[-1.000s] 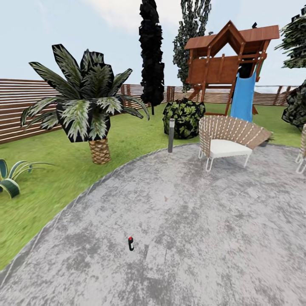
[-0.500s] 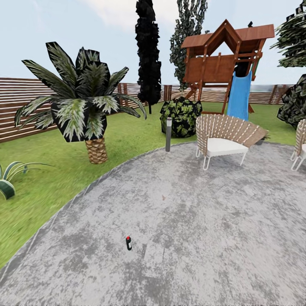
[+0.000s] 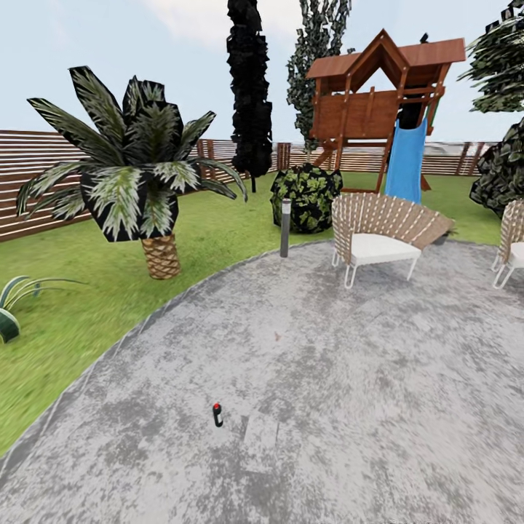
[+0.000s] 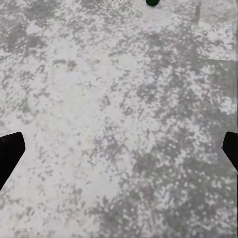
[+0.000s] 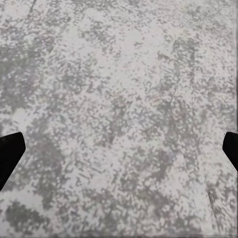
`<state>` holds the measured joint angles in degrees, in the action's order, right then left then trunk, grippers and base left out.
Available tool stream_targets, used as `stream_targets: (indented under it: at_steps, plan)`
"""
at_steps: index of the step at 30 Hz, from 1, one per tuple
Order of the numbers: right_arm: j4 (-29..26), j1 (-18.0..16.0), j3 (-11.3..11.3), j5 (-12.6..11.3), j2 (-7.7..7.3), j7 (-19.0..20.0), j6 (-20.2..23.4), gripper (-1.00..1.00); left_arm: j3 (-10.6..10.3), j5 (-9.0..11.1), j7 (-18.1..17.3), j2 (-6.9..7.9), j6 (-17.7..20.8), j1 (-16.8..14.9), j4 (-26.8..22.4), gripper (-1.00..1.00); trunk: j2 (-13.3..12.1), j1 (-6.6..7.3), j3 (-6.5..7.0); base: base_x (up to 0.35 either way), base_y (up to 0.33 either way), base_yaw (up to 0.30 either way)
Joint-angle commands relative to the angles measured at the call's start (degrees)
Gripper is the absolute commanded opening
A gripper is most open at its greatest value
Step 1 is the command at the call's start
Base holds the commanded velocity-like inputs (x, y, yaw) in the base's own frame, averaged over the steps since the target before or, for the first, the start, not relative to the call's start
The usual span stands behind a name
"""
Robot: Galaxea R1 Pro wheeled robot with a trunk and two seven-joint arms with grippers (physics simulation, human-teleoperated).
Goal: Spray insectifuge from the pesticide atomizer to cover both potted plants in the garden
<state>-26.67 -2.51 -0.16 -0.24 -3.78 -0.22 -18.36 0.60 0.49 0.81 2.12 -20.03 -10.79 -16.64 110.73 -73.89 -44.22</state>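
Observation:
The pesticide atomizer [image 3: 217, 414], a tiny dark bottle with a red top, stands upright on the grey mottled patio [image 3: 327, 378] in the head view, low and left of centre. One potted plant [image 3: 10, 304], a low rosette of pointed green leaves, sits on the lawn at the far left edge, partly cut off. In the left wrist view my left gripper [image 4: 120, 152] is open above bare paving, with a small dark round thing [image 4: 151, 2] at the frame edge. My right gripper [image 5: 119, 153] is open over paving too.
A palm with a scaly trunk [image 3: 160, 255] stands on the lawn [image 3: 218, 233] at the left. A short bollard light [image 3: 284, 227], a round dark bush [image 3: 307, 196] and two woven chairs [image 3: 378, 236] [image 3: 511, 244] edge the patio. Behind are a playhouse with a blue slide [image 3: 404, 160] and a slatted fence [image 3: 36, 167].
The whole head view has shifted: everything sits slightly further left and the right-hand chair shows more, so the camera has moved. The atomizer stands as before.

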Motion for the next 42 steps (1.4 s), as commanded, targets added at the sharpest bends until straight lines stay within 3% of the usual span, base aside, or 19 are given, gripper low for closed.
stream_targets:
  at_steps: [1, 21, 35, 42]
  plan:
    - [0.1, 0.0, 0.0, 0.0, 0.00, 0.0, -0.2, 1.00, 0.0, 0.0, 0.1, 0.00, -0.2, 0.0, 0.0, 1.00, 0.0, 0.01, -0.05, 0.000, 0.000, -0.206]
    - [0.2, 0.0, 0.0, 0.1, 0.00, 0.0, -0.2, 1.00, 0.0, 0.1, 0.1, -0.01, -0.2, 0.0, 0.0, 1.00, 0.0, 0.01, -0.05, 0.004, 0.241, -0.257]
    - [0.2, 0.0, 0.0, 0.1, 0.00, 0.0, -0.2, 1.00, 0.0, 0.1, 0.1, -0.01, -0.2, 0.0, -0.1, 1.00, 0.0, 0.01, -0.05, 0.206, 0.263, -0.264]
    - [0.2, 0.0, 0.0, 0.2, -0.04, 0.1, -0.2, 1.00, 0.1, 0.0, 0.1, 0.05, -0.2, 0.0, -0.1, 1.00, 0.0, 0.01, -0.05, 0.071, 0.064, -0.217]
